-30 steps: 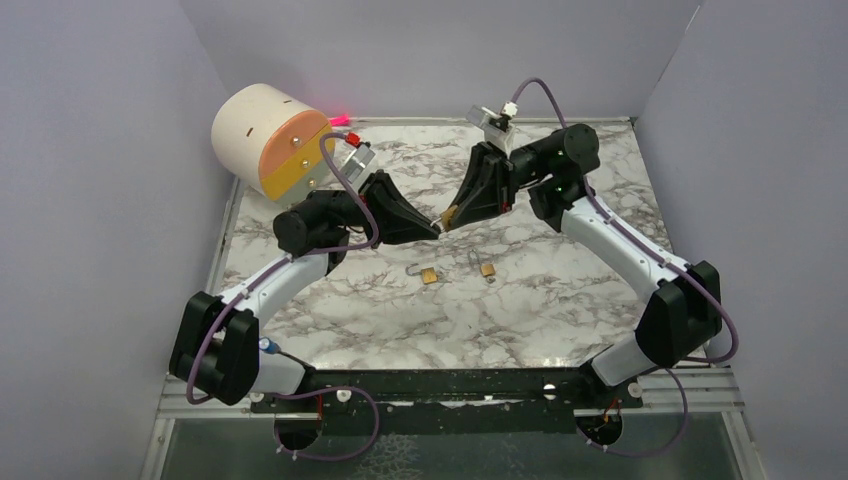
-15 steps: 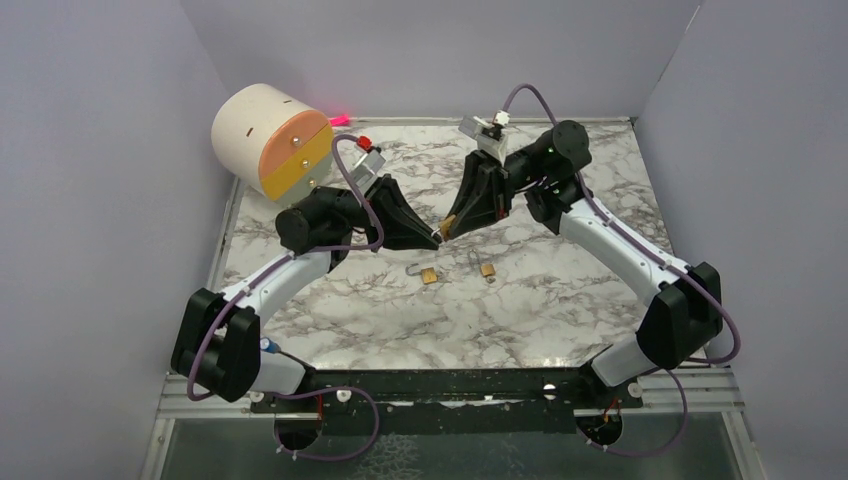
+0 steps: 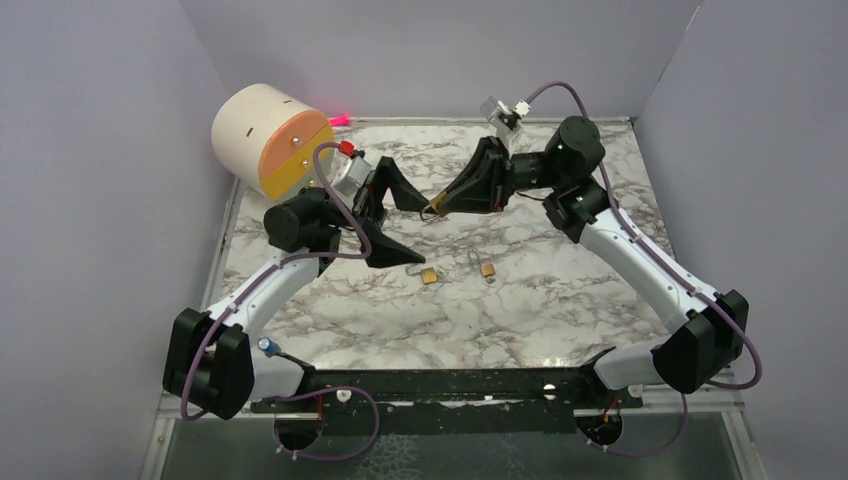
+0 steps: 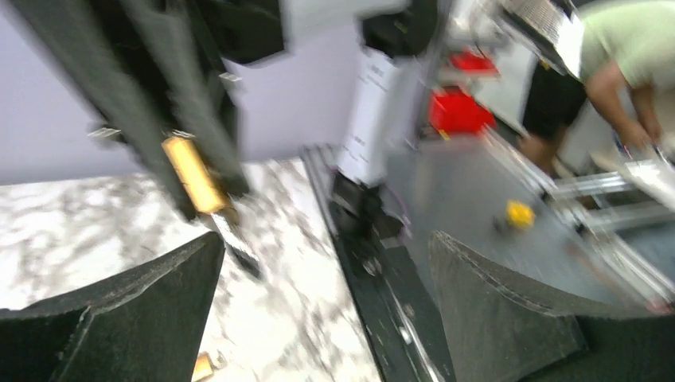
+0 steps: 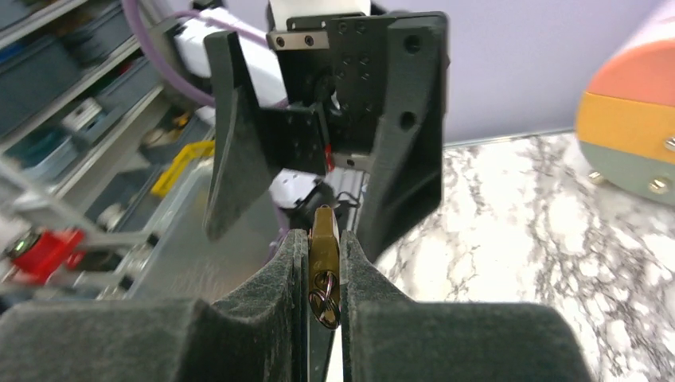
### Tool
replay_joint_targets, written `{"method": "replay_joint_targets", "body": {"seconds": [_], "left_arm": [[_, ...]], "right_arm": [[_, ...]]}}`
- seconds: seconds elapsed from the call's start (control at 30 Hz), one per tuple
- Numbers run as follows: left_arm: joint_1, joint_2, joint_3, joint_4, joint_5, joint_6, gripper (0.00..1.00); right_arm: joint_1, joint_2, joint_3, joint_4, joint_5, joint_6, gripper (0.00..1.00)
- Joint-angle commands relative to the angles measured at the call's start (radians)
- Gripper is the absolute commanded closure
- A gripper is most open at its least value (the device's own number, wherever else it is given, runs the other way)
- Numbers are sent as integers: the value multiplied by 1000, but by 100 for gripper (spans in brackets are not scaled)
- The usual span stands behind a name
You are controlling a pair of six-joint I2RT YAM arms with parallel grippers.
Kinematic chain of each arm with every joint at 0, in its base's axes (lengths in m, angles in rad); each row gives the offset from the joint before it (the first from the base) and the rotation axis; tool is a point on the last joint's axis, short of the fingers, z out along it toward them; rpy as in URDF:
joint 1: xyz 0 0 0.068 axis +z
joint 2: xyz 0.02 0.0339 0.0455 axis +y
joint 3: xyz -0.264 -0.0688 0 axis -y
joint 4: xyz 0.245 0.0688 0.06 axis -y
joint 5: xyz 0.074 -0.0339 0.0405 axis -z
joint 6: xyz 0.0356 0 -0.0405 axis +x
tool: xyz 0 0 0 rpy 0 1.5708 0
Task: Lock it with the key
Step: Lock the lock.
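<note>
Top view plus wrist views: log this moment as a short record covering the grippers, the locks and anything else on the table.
left gripper: open, empty, fingers pointing toward the right gripper
right gripper: shut on a brass padlock, held off the table
on table: second padlock and third padlock, lying apart, untouched
other: drum at the far left corner

Drum at far-left corner of table, behind left arm. Left loose padlock and right loose padlock mid-table, side by side, apart. Held padlock pinched between right gripper fingers, raised above table, behind loose pair. Left gripper faces it from left, fingers spread wide; contact unclear.
</note>
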Motion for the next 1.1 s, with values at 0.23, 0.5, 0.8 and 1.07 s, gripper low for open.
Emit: {"method": "replay_joint_targets", "body": {"seconds": [0.23, 0.5, 0.8, 1.07], "left_arm": [[39, 4, -57, -359, -433, 310, 14], [39, -13, -52, -403, -420, 353, 34], [104, -101, -92, -542, -396, 452, 42], [135, -100, -78, -550, -366, 425, 56]], "right_arm": [[52, 18, -68, -109, 290, -39, 99], [51, -14, -78, -168, 466, -68, 99], [-20, -62, -91, -164, 558, -31, 99], [-28, -37, -94, -67, 397, 24, 99]]}}
